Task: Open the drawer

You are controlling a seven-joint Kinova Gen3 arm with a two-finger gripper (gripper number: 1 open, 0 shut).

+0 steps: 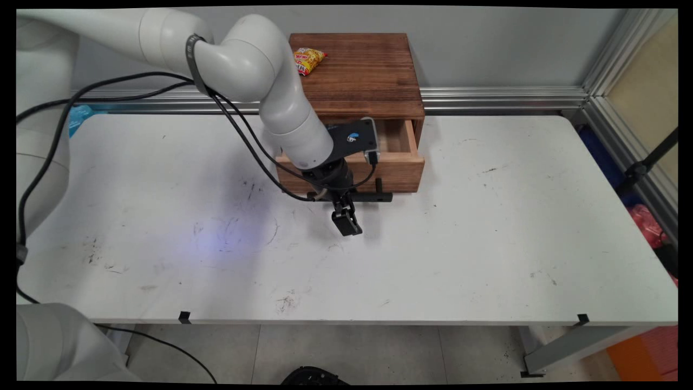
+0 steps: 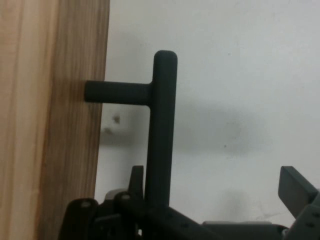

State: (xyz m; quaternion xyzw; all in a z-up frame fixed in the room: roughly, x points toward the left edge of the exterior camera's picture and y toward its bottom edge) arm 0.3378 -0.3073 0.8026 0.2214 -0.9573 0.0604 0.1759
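A brown wooden box (image 1: 363, 76) stands at the back of the white table (image 1: 487, 233), with its drawer (image 1: 401, 154) pulled out toward the near side. A yellow-red snack packet (image 1: 308, 59) lies on the box's top, at its left. My gripper (image 1: 346, 223) points down just in front of the drawer's black bar handle (image 1: 373, 197). In the hand view the gripper (image 2: 215, 176) is open. The handle (image 2: 162, 130) runs between the fingers, close to the left fingertip (image 2: 136, 177) and far from the right one (image 2: 296, 186). The drawer front (image 2: 50, 120) fills the left side.
A blue scrap (image 1: 81, 116) lies at the table's back left by the aluminium rail (image 1: 503, 98). Black cables (image 1: 243, 135) hang from the arm over the table's left half. Red and blue items (image 1: 647, 225) sit beyond the table's right edge.
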